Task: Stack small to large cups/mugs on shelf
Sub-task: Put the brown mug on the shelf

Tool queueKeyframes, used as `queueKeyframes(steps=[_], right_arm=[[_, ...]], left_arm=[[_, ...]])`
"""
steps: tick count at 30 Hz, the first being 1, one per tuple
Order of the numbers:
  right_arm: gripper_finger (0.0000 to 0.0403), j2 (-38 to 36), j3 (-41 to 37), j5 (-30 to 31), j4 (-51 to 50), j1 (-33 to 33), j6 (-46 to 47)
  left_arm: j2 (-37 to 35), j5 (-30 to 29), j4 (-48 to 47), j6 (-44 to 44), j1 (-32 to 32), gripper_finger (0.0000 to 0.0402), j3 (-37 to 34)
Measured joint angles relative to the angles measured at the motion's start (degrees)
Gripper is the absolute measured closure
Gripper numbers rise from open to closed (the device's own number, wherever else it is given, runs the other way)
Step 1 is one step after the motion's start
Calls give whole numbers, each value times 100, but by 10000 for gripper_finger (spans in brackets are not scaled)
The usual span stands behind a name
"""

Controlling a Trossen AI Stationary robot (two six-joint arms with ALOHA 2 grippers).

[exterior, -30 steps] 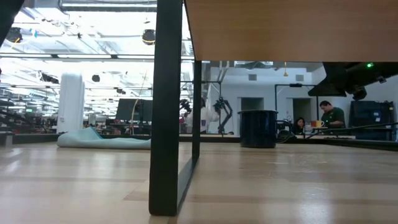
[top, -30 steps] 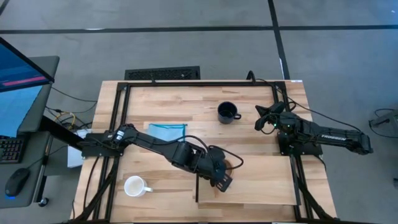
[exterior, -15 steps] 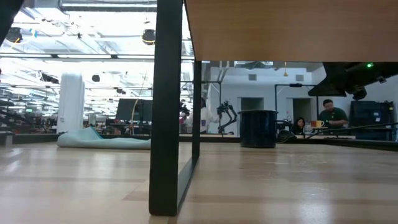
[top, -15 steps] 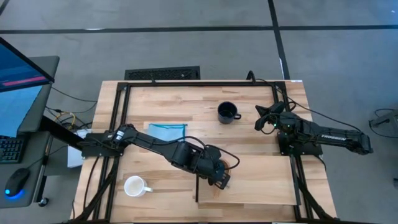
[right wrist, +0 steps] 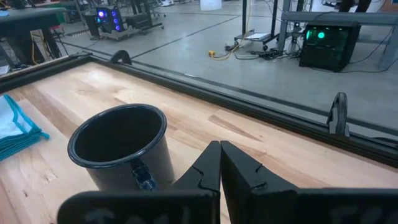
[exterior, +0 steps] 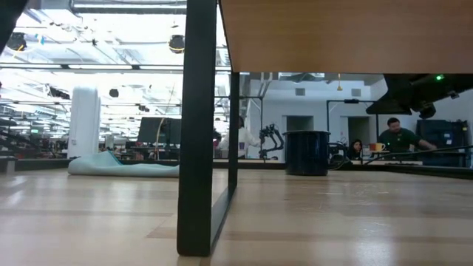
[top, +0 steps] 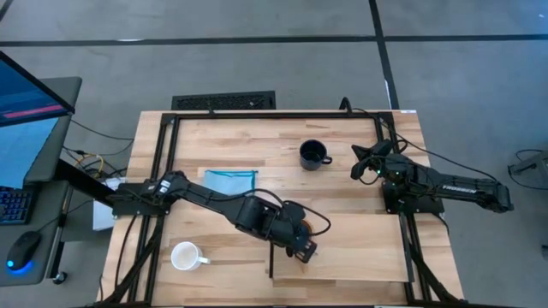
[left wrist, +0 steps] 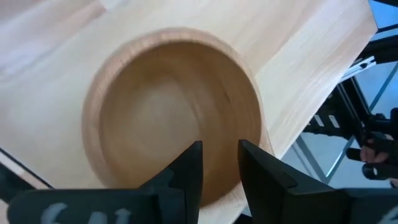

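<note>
On the shelf point(top: 360, 257), the left gripper point(left wrist: 219, 165) has both fingers over the wooden cup's point(left wrist: 168, 112) opening.

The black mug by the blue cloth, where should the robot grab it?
The black mug stands upright, mouth open, its handle pointing toward the right gripper, which waits beside it. Probably best to come down from above on the side away from the handle and pinch the rim, one finger inside, one outside. The thin round wall fits a narrow pinch.

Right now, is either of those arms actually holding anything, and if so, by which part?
The left tool holds nothing, both fingers part open above the tan wooden cup's opening, over the shelf. The right tool is shut and holds nothing.
</note>
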Motion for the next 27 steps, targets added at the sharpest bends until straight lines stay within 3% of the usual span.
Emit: queueKeyframes(steps=[15,27], right_arm=[[370,0,0,0,-2,0,1],[370,6,0,2,-2,0,12]], left_arm=[[0,222,436,900,307,310,-2],[364,608,491,895,324,311,-2]])
